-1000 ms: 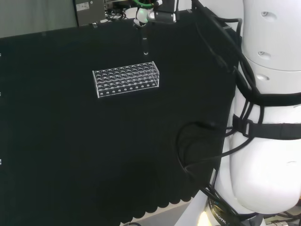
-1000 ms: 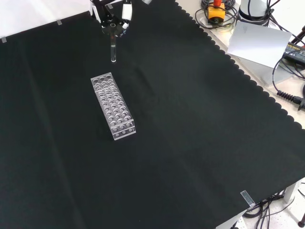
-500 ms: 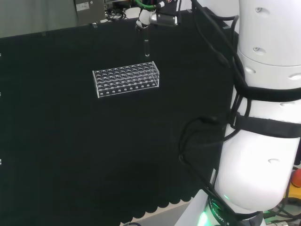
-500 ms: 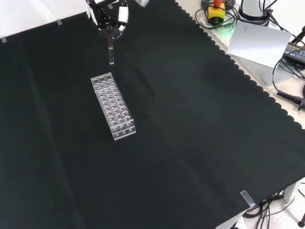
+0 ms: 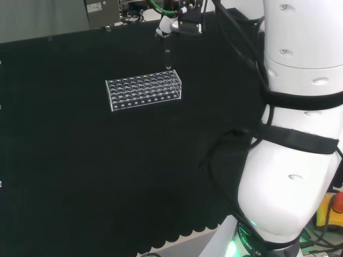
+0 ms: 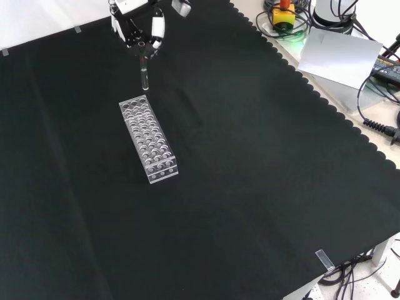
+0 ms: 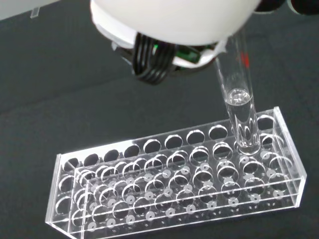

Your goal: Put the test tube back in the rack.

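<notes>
A clear plastic test tube rack [image 6: 148,139] with several rows of holes lies on the black cloth; in the head view the rack [image 5: 144,91] sits left of the arm. The hand [image 6: 139,28] is shut on the top of an upright test tube [image 6: 144,76], which hangs just beyond the rack's far end. In the head view the hand [image 5: 177,24] holds the tube [image 5: 168,58] above the rack's right end. The wrist view shows the tube [image 7: 239,104] with some clear liquid in it, its bottom just over a hole near the end of the rack [image 7: 174,184].
The arm's white links [image 5: 295,134] stand at the head view's right. Past the cloth's scalloped edge [image 6: 325,103] in the front view lie a grey sheet [image 6: 337,56], cables and a yellow and orange device [image 6: 284,15]. Bare black cloth surrounds the rack.
The hand has carried the tube nearer to the rack's end and a little lower. The arm's big links have swung in the head view. The rack has stayed put.
</notes>
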